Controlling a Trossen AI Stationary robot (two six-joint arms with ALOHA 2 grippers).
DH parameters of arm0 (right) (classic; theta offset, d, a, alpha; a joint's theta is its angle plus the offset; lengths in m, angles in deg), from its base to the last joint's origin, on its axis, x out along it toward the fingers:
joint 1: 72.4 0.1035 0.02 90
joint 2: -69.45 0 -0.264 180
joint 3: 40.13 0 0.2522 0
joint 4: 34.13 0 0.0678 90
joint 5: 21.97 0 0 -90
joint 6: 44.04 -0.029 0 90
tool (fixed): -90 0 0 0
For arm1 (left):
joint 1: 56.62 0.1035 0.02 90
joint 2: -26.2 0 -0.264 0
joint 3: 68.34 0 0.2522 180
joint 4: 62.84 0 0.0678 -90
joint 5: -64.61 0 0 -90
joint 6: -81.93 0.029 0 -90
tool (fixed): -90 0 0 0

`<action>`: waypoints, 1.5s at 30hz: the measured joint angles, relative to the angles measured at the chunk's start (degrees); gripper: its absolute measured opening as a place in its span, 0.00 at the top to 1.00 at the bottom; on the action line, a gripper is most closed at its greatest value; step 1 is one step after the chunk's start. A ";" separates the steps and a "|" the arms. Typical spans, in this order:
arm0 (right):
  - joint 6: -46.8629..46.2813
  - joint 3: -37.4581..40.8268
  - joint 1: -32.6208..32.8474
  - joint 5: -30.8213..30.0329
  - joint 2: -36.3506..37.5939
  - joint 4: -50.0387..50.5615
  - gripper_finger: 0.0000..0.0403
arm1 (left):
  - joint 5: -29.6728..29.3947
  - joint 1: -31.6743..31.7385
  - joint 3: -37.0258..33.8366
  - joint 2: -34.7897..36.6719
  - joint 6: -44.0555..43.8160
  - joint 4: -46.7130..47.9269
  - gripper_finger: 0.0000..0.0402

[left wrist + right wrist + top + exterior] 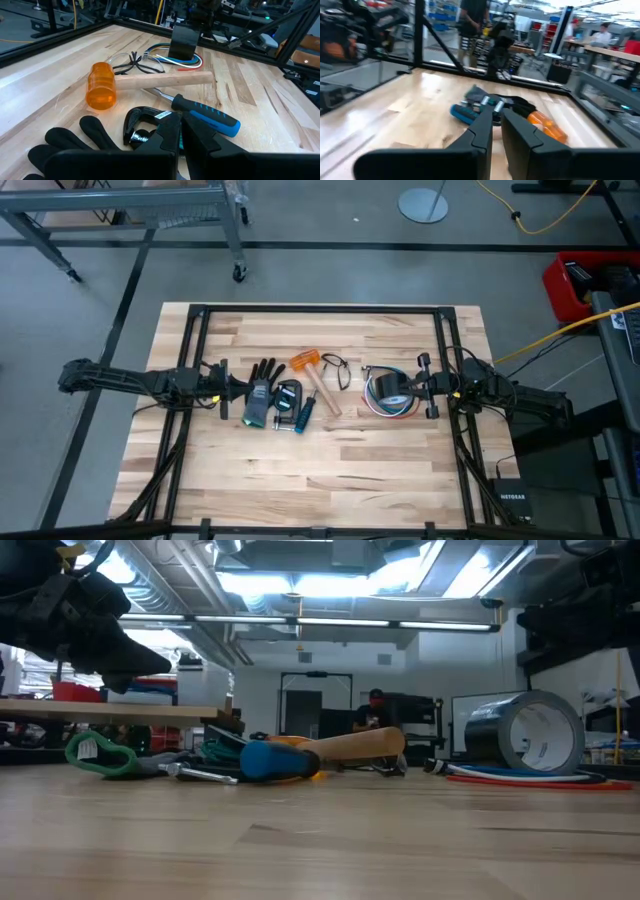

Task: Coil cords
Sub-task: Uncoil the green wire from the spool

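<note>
High view settles which arm should go first: the bundle of red, white and blue wires (392, 410) lies on the table's right half, just beside the right gripper (412, 387) and slightly to its near side. It sits partly under a grey tape roll (385, 385) directly ahead of the fingertips. The wires spread in a flattened loop whose long axis seems to run across the table, roughly in line with that arm's reach, so the jaws would have to turn or come down over a strand rather than push along it. The right gripper's fingers stand narrow, almost together, with nothing between them. The left gripper (232, 388) hangs well apart from the wires on the table's left side, pinched closed and empty, just beside a black glove (262, 375). A dark C-clamp (288, 393) lies close ahead of it. For the wire bundle the right arm is clearly nearer, though the tape roll may get in its way.
</note>
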 joint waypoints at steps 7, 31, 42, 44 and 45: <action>-10.43 -0.07 0.00 4.65 0.00 0.16 0.89 | 0.00 -0.02 0.00 0.01 0.00 0.00 0.98; -32.38 -2.74 0.02 -5.44 -13.38 -23.19 0.79 | -0.11 0.09 0.00 0.01 -20.09 -14.24 0.98; -37.24 -20.55 0.05 -1.45 -45.50 -25.46 0.54 | -0.40 0.26 -0.01 0.02 -19.83 -14.49 0.98; -37.34 -25.93 0.05 0.09 -52.14 -21.56 0.53 | -0.40 0.26 -0.01 0.00 -18.42 -14.30 0.98; -37.33 -28.77 0.05 0.45 -55.48 -18.82 0.53 | -0.40 0.26 0.00 0.00 -17.41 -14.32 0.98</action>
